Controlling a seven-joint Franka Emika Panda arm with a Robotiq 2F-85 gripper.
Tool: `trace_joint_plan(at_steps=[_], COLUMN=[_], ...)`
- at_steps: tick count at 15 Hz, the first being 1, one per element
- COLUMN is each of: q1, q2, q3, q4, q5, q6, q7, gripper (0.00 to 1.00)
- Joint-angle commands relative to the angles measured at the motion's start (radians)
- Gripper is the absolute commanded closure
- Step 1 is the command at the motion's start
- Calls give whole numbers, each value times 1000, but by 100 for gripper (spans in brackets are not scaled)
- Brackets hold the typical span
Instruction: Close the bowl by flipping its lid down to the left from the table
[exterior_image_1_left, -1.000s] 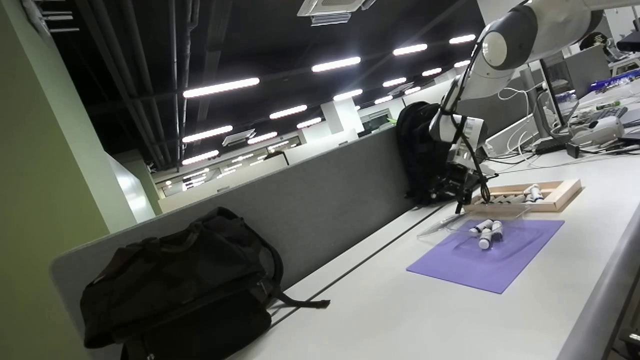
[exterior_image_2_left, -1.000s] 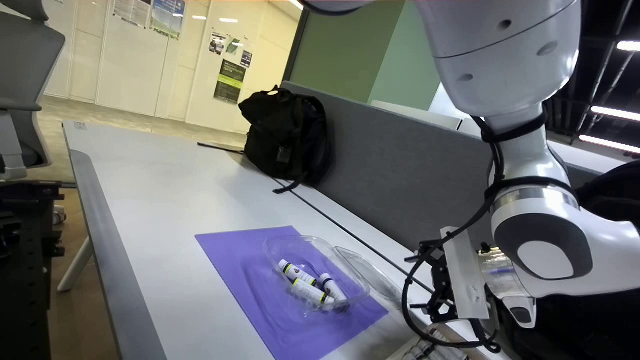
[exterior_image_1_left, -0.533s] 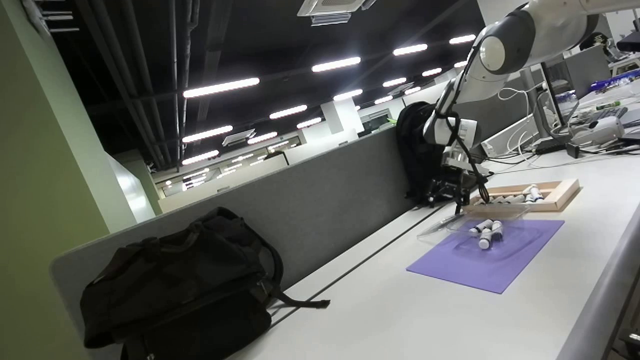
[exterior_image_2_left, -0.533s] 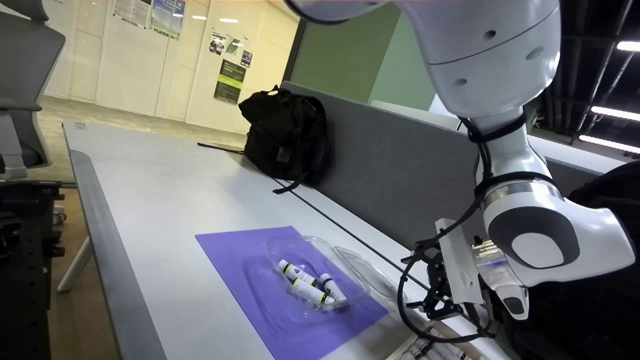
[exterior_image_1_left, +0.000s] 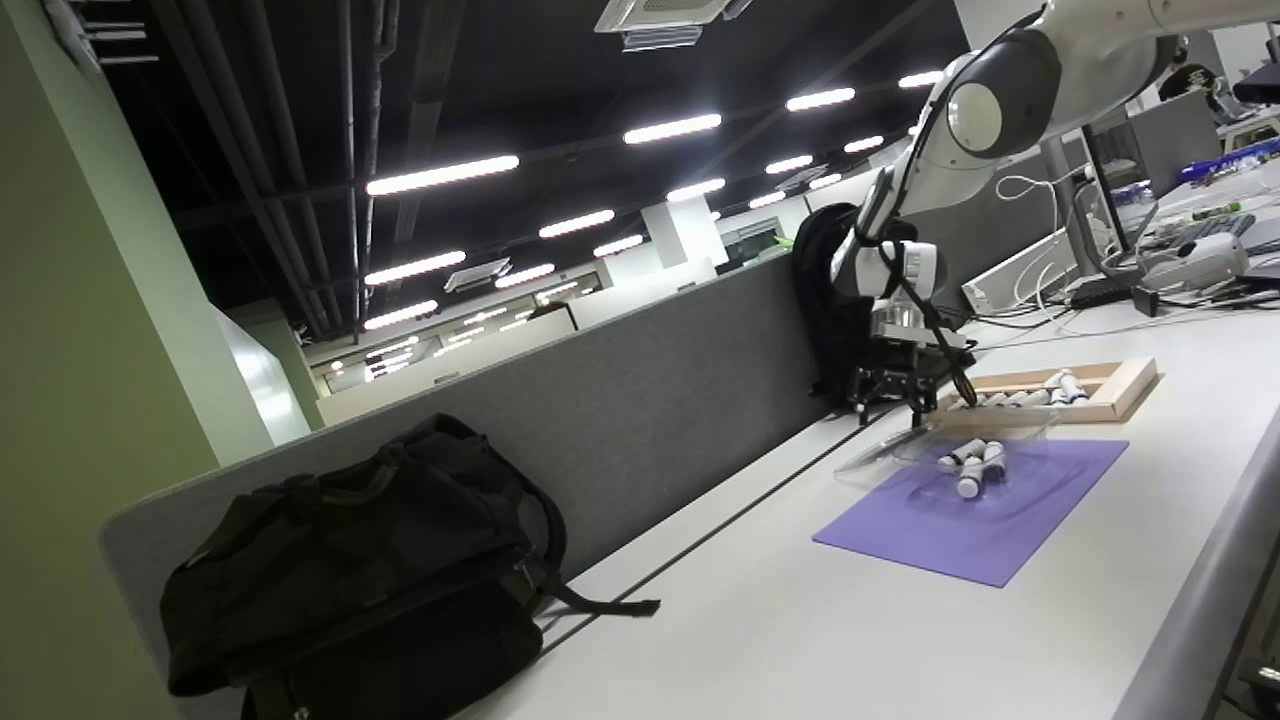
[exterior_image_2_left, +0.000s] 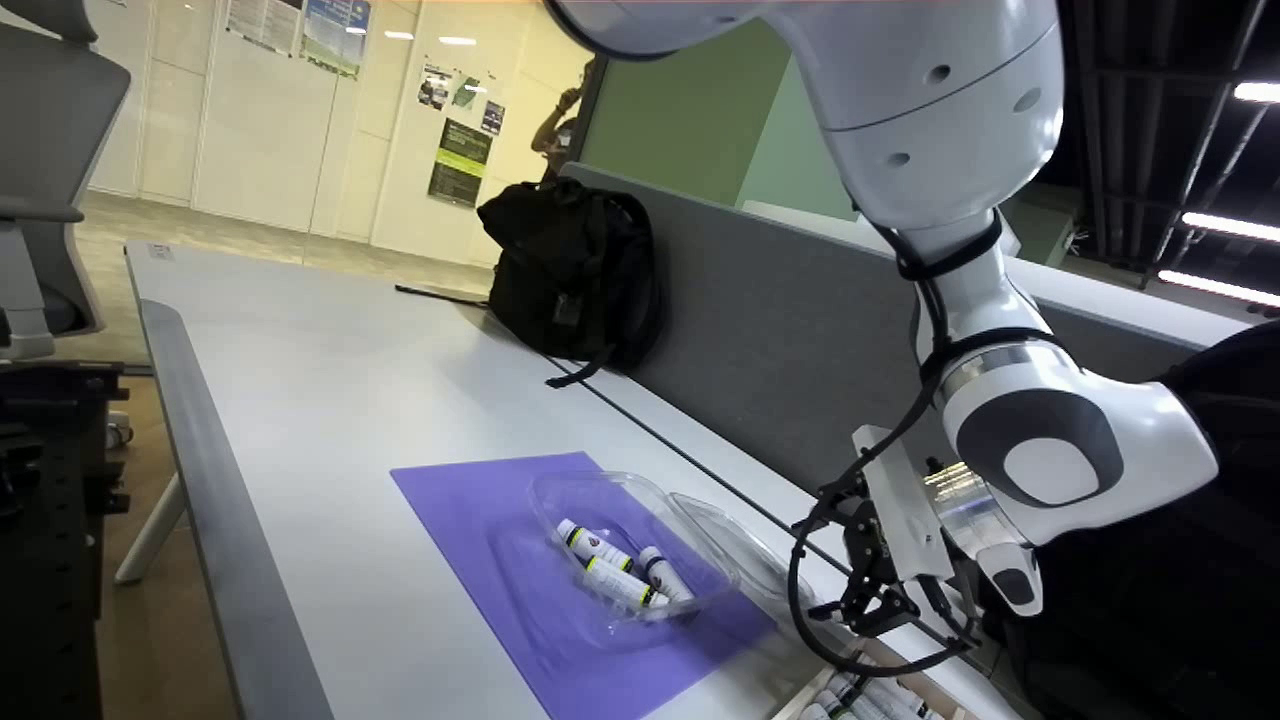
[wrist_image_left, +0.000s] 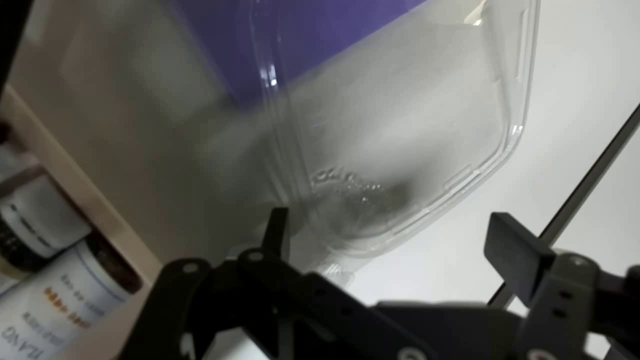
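The bowl is a clear plastic tub (exterior_image_2_left: 722, 580) on a purple mat (exterior_image_2_left: 450, 510), which lies on the pale table (exterior_image_2_left: 330, 380). Several small white bottles (exterior_image_2_left: 593, 545) lie in it. Its clear lid (exterior_image_2_left: 740, 540) is folded open toward the partition, lying low over the table; it also shows in an exterior view (exterior_image_1_left: 875, 455) and in the wrist view (wrist_image_left: 410, 120). My gripper (wrist_image_left: 392, 225) is open and empty, with the lid's rounded corner just ahead of its fingers. In both exterior views the gripper (exterior_image_1_left: 890, 415) (exterior_image_2_left: 815, 570) is near the lid's end; whether it touches cannot be told.
A wooden box (exterior_image_1_left: 1130, 392) with bottles stands beside the mat, close to the gripper; its edge shows in the wrist view (wrist_image_left: 85, 185). A grey partition (exterior_image_1_left: 680, 400) runs along the table's back. Black backpacks (exterior_image_1_left: 380, 590) (exterior_image_1_left: 835, 310) stand against it.
The gripper has stayed almost in place and has turned a little. The tub, lid and bottles have not moved.
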Motion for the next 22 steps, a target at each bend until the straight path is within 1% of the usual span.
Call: trace_joint_plan(at_steps=[1, 3, 7, 10, 11, 14, 17, 19, 22], q1=[41, 42, 12, -20, -40, -105, -168, -197, -217], q2=[11, 15, 7, -3, -3, 0, 24, 42, 62], q3=[-39, -38, -5, 23, 43, 99, 141, 151, 150], q4=[39, 45, 35, 26, 29, 44, 90, 123, 156], q5=[-39, -33, 14, 65, 92, 173, 210, 239, 275], q6=[-6, -20, -22, -24, -35, -126, -294, -408, -506], q7=[84, 84, 38, -7, -38, -110, -103, -77, -69], gripper=[0, 0, 0, 0, 0, 0, 0, 0, 0])
